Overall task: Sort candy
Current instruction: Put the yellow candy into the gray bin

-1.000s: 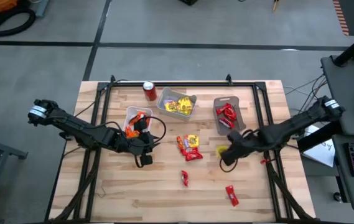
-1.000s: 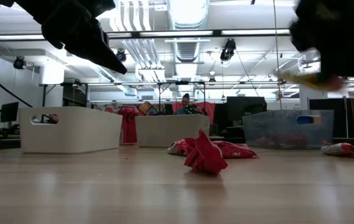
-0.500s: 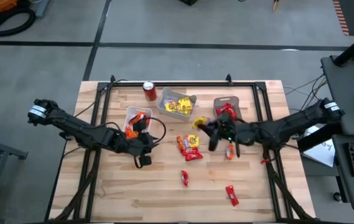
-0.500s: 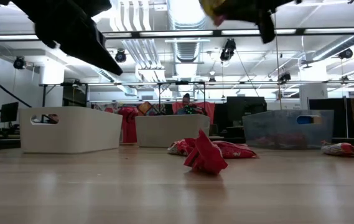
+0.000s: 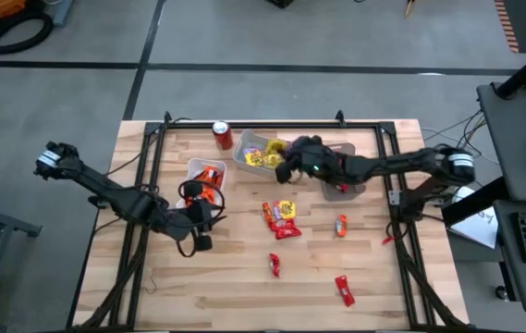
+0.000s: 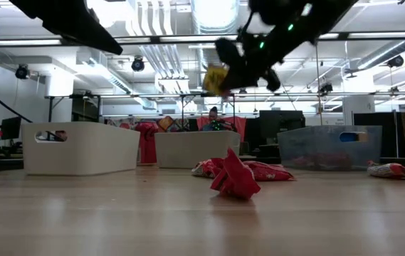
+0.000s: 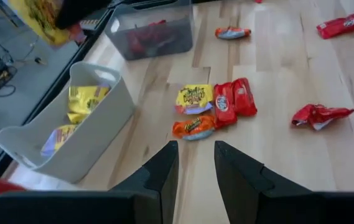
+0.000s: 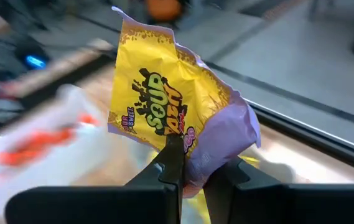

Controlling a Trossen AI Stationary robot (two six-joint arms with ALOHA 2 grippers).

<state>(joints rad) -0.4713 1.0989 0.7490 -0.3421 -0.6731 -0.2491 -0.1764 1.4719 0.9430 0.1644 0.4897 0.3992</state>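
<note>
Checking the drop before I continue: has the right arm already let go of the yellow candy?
No, the right gripper has its jaws pinched on the yellow candy packet, held up in the air.

**Robot body: two dark arms**

Left arm (image 5: 115,192): black, slender jointed links; pale grey band at the outer joint; black cable looping beside the wrist. Left gripper (image 7: 195,171): two flat, matte black fingers (image 7: 164,171).

Right arm (image 5: 401,166): black links; pale grey band near the outer joint; small green light on the wrist. Right gripper (image 8: 192,177): two black fingers (image 8: 172,165).
</note>
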